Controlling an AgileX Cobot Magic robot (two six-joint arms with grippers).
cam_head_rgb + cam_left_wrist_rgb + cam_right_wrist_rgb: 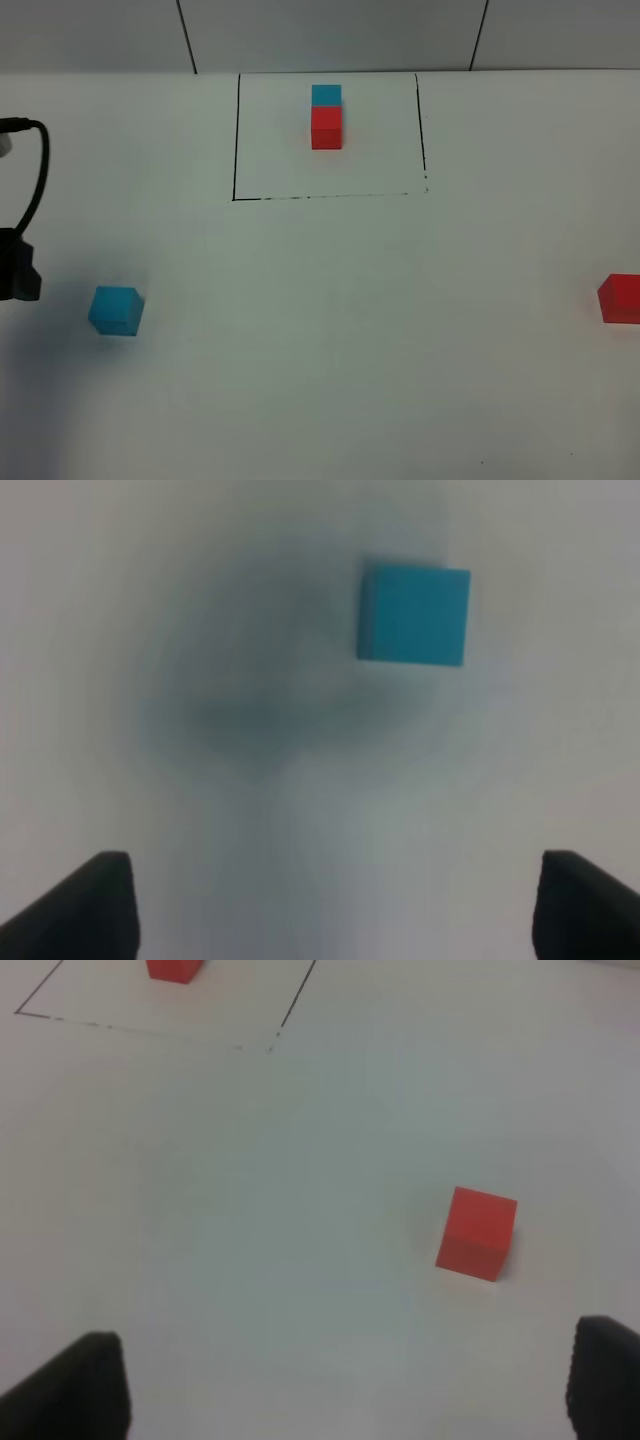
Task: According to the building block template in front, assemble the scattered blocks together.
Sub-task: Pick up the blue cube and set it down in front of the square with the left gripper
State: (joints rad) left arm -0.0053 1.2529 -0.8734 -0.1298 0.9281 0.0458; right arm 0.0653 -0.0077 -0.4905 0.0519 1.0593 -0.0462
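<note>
The building block template, a cyan cube [326,96] joined to a red cube [326,128], stands inside a thin black drawn frame [236,140] at the far middle. The scattered cyan cube [116,310] lies at the left and shows in the left wrist view [415,615]. My left gripper [330,920] is open and empty, hovering short of it. The scattered red cube [620,298] lies at the right edge and shows in the right wrist view [478,1232]. My right gripper [340,1390] is open and empty, apart from it.
Part of the left arm [18,270] with a black cable [38,170] shows at the left edge. The table is white; a grey wall runs behind its far edge. The template's red cube [173,969] and the frame corner [272,1044] show in the right wrist view.
</note>
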